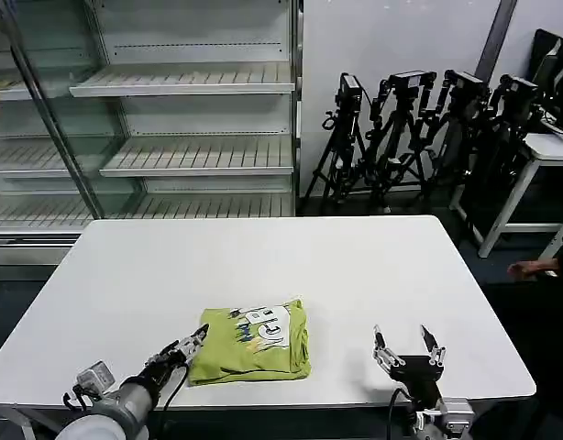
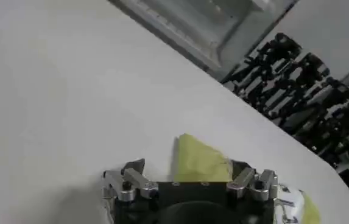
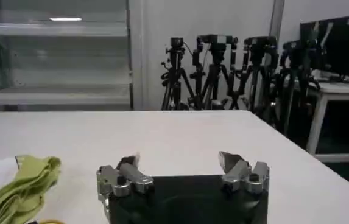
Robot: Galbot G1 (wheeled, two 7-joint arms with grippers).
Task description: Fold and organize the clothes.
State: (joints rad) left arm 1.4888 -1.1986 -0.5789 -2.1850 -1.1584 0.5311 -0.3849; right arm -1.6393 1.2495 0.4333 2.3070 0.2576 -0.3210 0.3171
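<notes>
Grey arms, black cables — silver-and-black tools: left tool (image 1: 192, 342), right tool (image 1: 409, 348).

Soft matt cotton T-shirt (image 1: 254, 344), smooth matt white table (image 1: 263, 266), bare metal left end effector (image 1: 192, 344)

The T-shirt (image 3: 17, 185) is cut off by the right wrist view's edge.

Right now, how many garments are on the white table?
1. A folded lime yellow-green cotton T-shirt with its white-and-dark print facing up lies near the white table's front edge, the left gripper at its left side. The open right gripper hovers apart.
</notes>
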